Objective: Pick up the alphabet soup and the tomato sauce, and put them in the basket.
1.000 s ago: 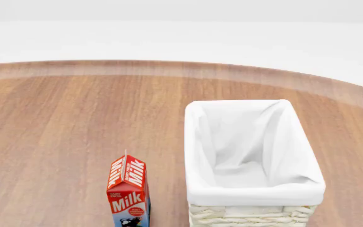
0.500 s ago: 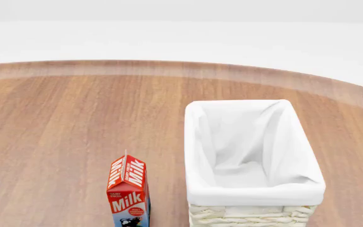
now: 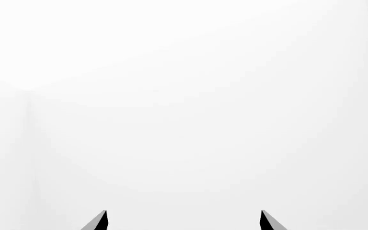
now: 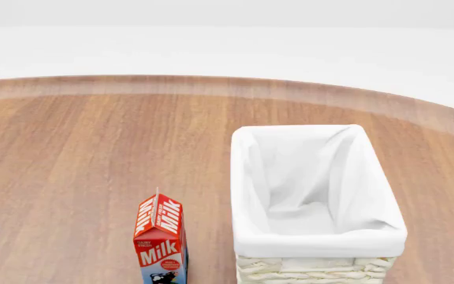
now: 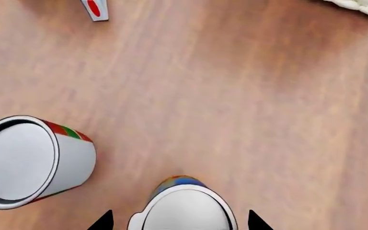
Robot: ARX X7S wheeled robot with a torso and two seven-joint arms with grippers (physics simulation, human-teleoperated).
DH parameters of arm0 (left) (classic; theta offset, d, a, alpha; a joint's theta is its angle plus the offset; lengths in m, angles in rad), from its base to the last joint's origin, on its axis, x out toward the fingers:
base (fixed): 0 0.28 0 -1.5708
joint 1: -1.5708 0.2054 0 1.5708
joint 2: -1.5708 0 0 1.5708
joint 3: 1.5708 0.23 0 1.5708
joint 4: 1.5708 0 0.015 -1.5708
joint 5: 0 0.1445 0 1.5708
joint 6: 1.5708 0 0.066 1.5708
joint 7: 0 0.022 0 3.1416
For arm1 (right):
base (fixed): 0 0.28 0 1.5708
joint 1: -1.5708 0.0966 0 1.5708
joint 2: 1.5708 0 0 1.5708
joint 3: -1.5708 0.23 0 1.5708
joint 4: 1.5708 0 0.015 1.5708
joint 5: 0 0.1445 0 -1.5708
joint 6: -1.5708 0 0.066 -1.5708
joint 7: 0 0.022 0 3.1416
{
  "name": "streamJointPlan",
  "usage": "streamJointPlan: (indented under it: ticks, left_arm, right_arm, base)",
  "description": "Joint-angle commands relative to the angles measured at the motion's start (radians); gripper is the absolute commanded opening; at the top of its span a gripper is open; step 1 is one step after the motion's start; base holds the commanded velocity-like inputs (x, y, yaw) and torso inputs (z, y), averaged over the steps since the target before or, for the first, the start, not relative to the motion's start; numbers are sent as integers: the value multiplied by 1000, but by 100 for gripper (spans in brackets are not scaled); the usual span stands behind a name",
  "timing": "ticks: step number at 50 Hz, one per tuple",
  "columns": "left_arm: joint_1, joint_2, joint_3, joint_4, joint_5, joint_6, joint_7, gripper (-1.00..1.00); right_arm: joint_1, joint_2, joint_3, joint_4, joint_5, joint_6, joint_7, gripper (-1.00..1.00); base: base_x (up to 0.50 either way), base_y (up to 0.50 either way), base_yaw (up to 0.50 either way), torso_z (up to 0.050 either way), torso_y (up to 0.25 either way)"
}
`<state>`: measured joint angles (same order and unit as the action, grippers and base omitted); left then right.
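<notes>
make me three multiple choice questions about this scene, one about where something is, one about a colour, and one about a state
1. Where does the milk carton stand relative to the basket in the head view?
A. Inside it
B. On the table to its left
C. Behind it

2. What colour is the cloth lining of the basket?
A. White
B. Blue
C. Red

3. What is the state of the right end effector?
A. Shut on the tomato sauce
B. Open, with the alphabet soup between its fingertips
C. Inside the basket

Answers:
1. B, the carton stands upright on the wood left of the basket.
2. A, the folded lining is plain white.
3. B, the right wrist view shows the blue-labelled can's top between two spread tips, while the tomato sauce stands apart.
</notes>
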<state>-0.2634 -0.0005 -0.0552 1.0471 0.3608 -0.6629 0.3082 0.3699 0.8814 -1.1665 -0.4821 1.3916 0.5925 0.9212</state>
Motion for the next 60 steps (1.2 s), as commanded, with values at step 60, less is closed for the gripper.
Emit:
streamJointPlan:
  ticks: [60]
  left_arm:
    - [19, 0, 4, 0, -4, 9, -9, 100]
  right_arm:
    - [-68, -59, -22, 163, -69, -72, -104, 100]
  base:
    - [0, 0, 0, 0, 0]
